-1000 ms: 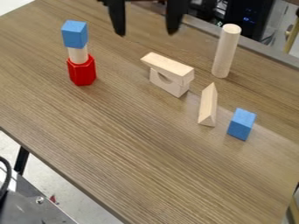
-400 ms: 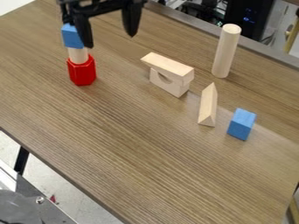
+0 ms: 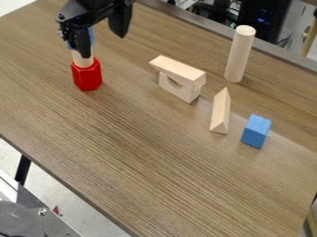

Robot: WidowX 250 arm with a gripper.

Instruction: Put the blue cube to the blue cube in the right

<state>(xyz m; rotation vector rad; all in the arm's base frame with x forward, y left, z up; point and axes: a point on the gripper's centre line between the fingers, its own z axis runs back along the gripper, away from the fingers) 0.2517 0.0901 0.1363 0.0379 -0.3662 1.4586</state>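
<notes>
we see the black gripper [image 3: 103, 46] at the upper left of the frame, its two fingers spread apart with nothing held between them, one in front of the upper blue cube [image 3: 91, 36], which sits partly hidden atop a pale wooden piece [image 3: 82, 60] and a red hexagonal block [image 3: 86, 76]. at right, we find the second blue cube [image 3: 256, 132] on the wooden table [image 3: 148, 162], just beside a triangular prism [image 3: 219, 112], with a tall wooden cylinder [image 3: 239, 54] standing upright at upper right.
</notes>
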